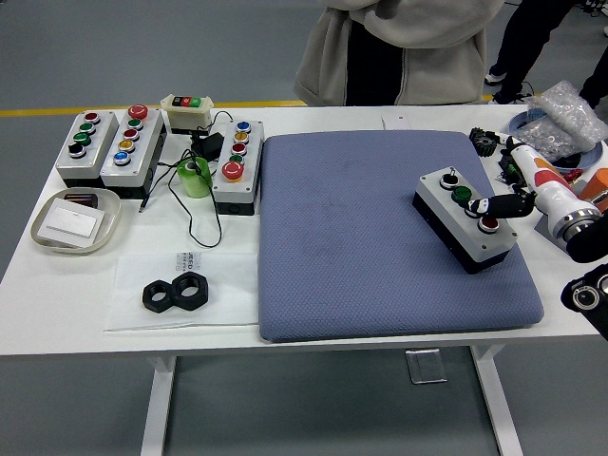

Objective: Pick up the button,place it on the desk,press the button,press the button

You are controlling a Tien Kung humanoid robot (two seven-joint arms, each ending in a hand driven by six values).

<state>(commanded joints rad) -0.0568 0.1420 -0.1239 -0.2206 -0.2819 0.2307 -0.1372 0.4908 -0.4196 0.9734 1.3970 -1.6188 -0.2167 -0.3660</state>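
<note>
A grey four-button box (pixel 454 231) lies tilted on the right part of the blue mat (pixel 361 247). It has a black button (pixel 449 177), a green button (pixel 463 194), a partly hidden button and a red button (pixel 489 224). My right hand (pixel 486 204) reaches in from the right edge and holds nothing. One black finger (pixel 503 203) is stretched out over the top of the box, its tip between the green and the red button. My left arm is out of view.
Three larger button boxes (pixel 85 142) (pixel 133 141) (pixel 237 169) and a small one (pixel 187 110) stand at the back left, with a green roll (pixel 195 177) and cables. A tray (pixel 76 220) and black nuts (pixel 176 293) lie front left. Bags and parts (pixel 560 119) lie back right. A person (pixel 399 47) stands behind the table.
</note>
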